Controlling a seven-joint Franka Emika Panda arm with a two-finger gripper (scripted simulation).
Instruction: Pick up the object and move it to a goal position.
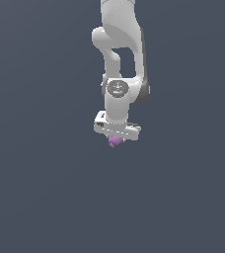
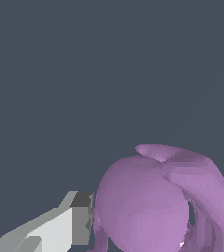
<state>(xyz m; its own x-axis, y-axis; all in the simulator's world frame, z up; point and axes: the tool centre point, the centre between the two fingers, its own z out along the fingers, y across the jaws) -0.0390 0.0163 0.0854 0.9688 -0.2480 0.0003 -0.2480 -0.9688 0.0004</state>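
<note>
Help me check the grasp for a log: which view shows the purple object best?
The wrist view: the purple object fills much of the frame, lumpy and rounded, with one gripper finger right beside it. The exterior view shows the object only as a tiny purple lump under the gripper, mostly hidden.

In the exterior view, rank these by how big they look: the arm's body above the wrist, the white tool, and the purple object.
1. The arm: by far the largest, running from the top edge down to the wrist.
2. The tool: a wide white block below the wrist.
3. The purple object: smallest, a lump peeking out beneath the tool.
</note>
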